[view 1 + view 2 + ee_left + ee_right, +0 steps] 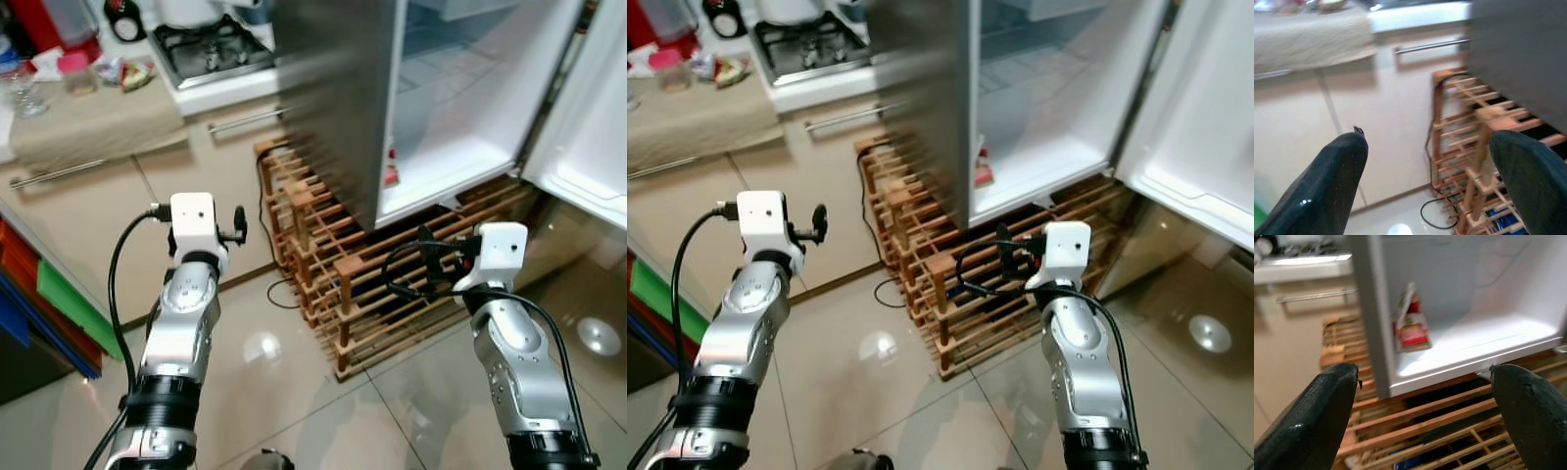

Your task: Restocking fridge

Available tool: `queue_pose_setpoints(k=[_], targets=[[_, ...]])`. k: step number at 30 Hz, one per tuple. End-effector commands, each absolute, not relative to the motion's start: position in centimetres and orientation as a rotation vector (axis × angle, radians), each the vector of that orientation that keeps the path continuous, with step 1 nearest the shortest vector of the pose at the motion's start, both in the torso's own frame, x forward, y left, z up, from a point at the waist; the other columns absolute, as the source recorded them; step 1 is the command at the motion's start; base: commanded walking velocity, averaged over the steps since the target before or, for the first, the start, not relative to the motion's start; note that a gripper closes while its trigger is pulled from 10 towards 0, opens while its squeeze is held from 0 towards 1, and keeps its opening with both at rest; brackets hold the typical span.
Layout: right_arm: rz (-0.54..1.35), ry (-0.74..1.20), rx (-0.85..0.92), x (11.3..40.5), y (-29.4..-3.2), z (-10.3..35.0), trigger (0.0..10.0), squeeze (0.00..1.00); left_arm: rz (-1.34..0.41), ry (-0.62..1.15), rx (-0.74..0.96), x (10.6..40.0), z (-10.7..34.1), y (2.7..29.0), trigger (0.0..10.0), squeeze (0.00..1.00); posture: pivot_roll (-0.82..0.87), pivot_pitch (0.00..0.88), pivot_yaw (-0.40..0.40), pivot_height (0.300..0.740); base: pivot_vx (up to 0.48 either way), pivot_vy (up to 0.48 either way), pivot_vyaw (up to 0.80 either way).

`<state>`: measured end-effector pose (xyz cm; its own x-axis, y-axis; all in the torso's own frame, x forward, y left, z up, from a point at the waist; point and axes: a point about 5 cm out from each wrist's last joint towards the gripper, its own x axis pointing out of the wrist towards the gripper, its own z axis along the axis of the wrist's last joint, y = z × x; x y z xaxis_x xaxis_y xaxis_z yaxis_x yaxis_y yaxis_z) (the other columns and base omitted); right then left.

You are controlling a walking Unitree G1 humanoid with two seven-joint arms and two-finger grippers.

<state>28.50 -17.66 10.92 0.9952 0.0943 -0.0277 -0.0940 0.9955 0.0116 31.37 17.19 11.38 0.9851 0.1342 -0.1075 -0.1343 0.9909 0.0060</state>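
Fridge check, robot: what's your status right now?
Left gripper open, empty, facing cream cabinet. Right gripper open, empty, facing open white fridge. Red-and-white carton on fridge floor. Slatted wooden rack beneath fridge, ahead.

no legible text, carton (pixel 1410 320) label blurred

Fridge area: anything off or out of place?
Nothing spilled or damaged. Two oddities: the fridge stands with its door open on a slatted wooden rack rather than the floor, and its bottom shelf holds just one red-and-white packet, leaning against the left wall. Both grippers' fingers are open and empty.
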Motion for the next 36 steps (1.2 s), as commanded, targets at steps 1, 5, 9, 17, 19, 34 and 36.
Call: queue_pose_setpoints(k=[1, 5, 9, 17, 19, 34, 36], targets=[[0.115, 0.067, -0.003, 28.4, -17.7, 10.3, 10.0, 0.0, 0.192, 0.071, 0.016, 30.6, 12.2, 18.3, 10.0, 0.0, -0.02, 0.0, -0.006, 0.74, 0.0, 0.0, 0.63], [0.136, 0.084, -0.03, 29.3, -17.7, 10.0, 10.0, 0.0, 0.2, -0.006, 0.045, 30.3, 13.5, 18.1, 10.0, 0.0, 0.01, 0.0, -0.04, 0.74, 0.0, 0.0, 0.61], [0.152, 0.085, -0.043, 30.5, -17.4, 10.1, 10.0, 0.0, 0.113, -0.05, -0.006, 30.7, 14.2, 16.3, 10.0, 0.0, 0.02, 0.0, -0.051, 0.74, 0.0, 0.0, 0.61], [0.147, 0.03, -0.032, 32.1, -16.3, 11.3, 10.0, 0.0, 0.122, 0.013, -0.059, 31.6, 13.8, 15.9, 10.0, 0.0, -0.01, 0.0, -0.018, 0.74, 0.0, 0.0, 0.6], [0.135, 0.026, 0.001, 32.1, -16.3, 11.2, 10.0, 0.0, 0.108, 0.002, -0.052, 31.9, 14.2, 15.4, 10.0, 0.0, -0.01, 0.0, -0.007, 0.74, 0.0, 0.24, 0.59], [0.124, 0.031, 0.02, 31.9, -16.8, 10.6, 10.0, 0.03, 0.1, 0.011, 0.03, 32.7, 14.3, 14.4, 10.0, 0.0, -0.02, 0.0, -0.009, 0.74, 0.0, 0.252, 0.59], [0.127, 0.025, 0.015, 32.0, -16.8, 10.7, 10.0, 0.03, 0.1, 0.009, 0.03, 32.8, 14.4, 14.3, 10.0, 0.0, -0.02, 0.0, -0.01, 0.74, 0.0, 0.0, 0.57]])
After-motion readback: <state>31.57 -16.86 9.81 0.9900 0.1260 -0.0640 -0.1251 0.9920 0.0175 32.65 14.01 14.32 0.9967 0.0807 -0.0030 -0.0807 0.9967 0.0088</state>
